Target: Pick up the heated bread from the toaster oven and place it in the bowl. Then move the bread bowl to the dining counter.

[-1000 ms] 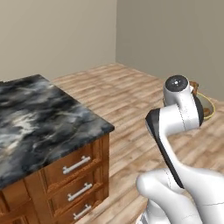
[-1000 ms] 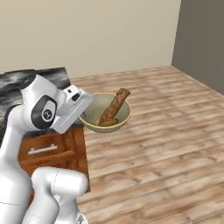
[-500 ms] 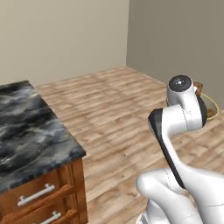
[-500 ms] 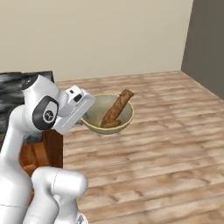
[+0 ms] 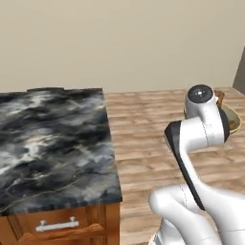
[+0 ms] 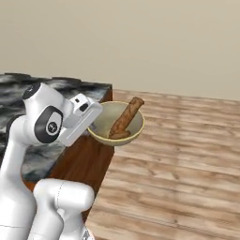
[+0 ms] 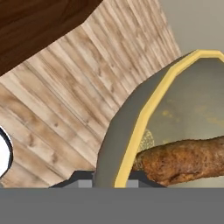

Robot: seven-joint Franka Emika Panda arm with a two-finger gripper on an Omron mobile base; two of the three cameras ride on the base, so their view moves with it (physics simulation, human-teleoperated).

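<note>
My gripper [image 6: 93, 127] is shut on the near rim of the olive-yellow bowl [image 6: 117, 124] and holds it in the air over the wooden floor. The brown bread [image 6: 125, 118] leans inside the bowl, one end sticking up over the far rim. In the hand view the tan rim of the bowl [image 7: 144, 118] runs up between my fingertips [image 7: 78, 178], with the bread [image 7: 183, 159] lying just behind it. The dining counter [image 5: 52, 139], marbled black and grey, lies to the left of the held bowl [image 5: 235, 118]. The toaster oven is out of view.
The counter's reddish wood base [image 6: 86, 159] stands right beside the bowl and under my hand. Drawers with metal handles [image 5: 57, 224] face the base. Bare wooden floor [image 6: 178, 159] stretches to a beige wall.
The whole picture has shifted, so the base has moved; the counter now takes up more of the left view and a wall faces me. The bowl with the bread stays in my grip.
</note>
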